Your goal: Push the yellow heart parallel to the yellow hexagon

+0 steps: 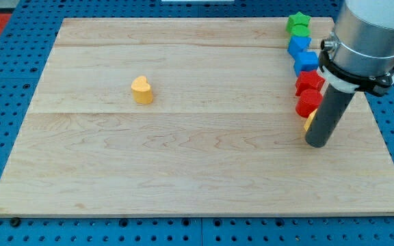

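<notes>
A pale wooden surface (197,171) carries a small yellow heart-shaped block (142,89) alone in its left half. Along the view's right edge runs a column: green star-like block (297,24), two blue blocks (298,46) (306,63), two red blocks (309,83) (309,102). My tip (318,143), the dark rod's lower end, rests just below the reds, touching a mostly hidden yellow block (309,122).

Pale wooden board (197,164), matt, with fine grain and visible plank seams. Yellow heart-shaped block (142,89), far to the view's left of my tip (318,144), smooth and matt. Dark rod above the tip, satin black; grey arm housing (375,31) above it, smooth with a soft sheen. Surrounding blue perforated base (5,102), matt.
</notes>
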Controlling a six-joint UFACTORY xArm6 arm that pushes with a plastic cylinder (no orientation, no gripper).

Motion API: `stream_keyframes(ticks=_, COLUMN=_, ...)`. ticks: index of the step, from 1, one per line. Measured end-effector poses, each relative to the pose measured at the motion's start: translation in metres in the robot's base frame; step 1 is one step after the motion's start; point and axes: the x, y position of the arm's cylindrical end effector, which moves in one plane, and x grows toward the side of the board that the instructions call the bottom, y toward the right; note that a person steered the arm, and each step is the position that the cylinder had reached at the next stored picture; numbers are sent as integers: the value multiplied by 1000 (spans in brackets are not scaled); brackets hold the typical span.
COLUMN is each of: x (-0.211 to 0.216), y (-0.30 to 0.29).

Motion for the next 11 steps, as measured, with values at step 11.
stream_keyframes(ticks=11, x=-103, y=-297)
